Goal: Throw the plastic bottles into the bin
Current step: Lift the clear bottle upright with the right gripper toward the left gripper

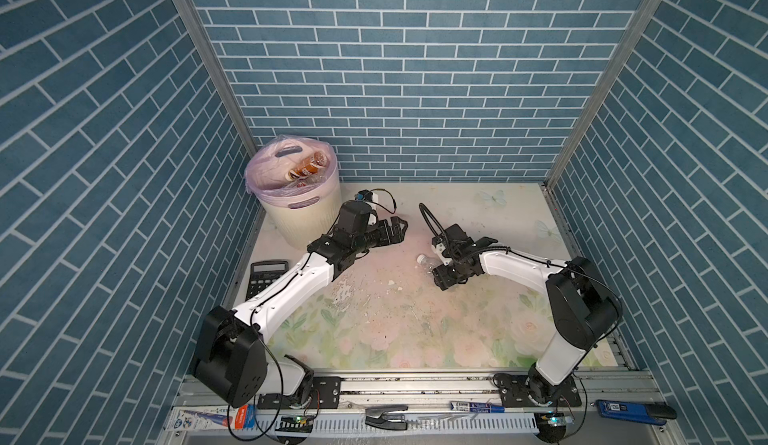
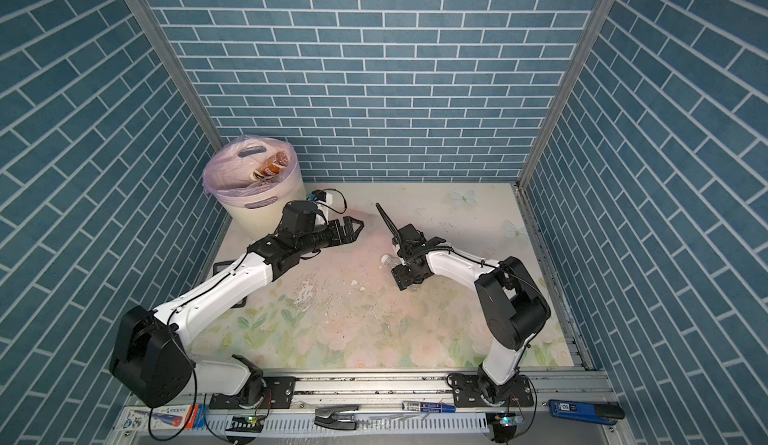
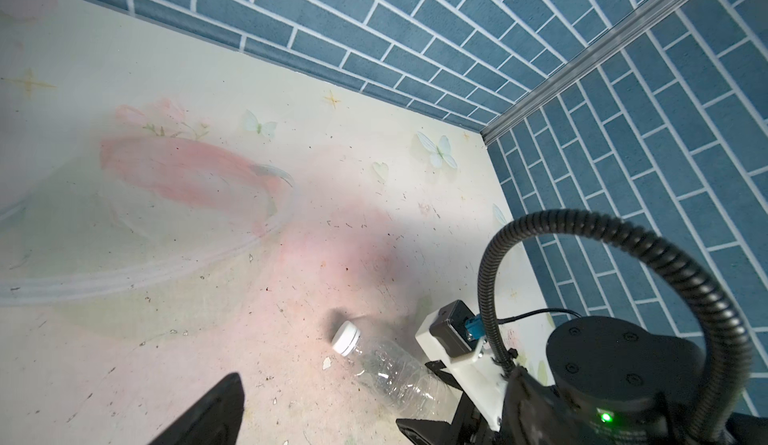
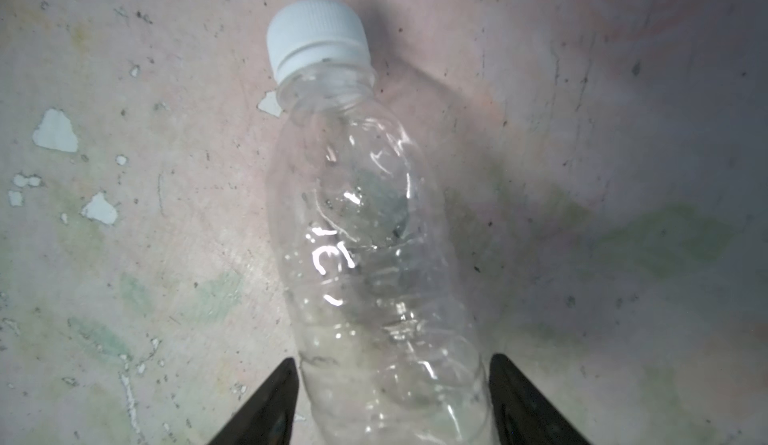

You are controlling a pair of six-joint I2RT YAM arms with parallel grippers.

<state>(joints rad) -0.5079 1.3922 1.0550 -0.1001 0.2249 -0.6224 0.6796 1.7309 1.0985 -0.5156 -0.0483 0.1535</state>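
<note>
A plain clear plastic bottle (image 4: 374, 231) with a white cap (image 1: 422, 259) lies on its side on the floral mat, mid-right in both top views. My right gripper (image 4: 392, 380) points down over its base end, open, one black fingertip (image 4: 282, 384) on each side, close to the bottle's walls. The same bottle (image 3: 395, 376) shows in the left wrist view. My left gripper (image 1: 395, 231) hangs open and empty in the air to the right of the bin (image 1: 299, 218). The cream bin with its pink bag stands at the back left and holds several bottles (image 1: 307, 166).
A black calculator (image 1: 266, 276) lies at the mat's left edge, partly under my left arm. Blue brick-pattern walls close in the back and both sides. Pens and small tools (image 1: 623, 409) lie on the metal rail in front of the arm bases.
</note>
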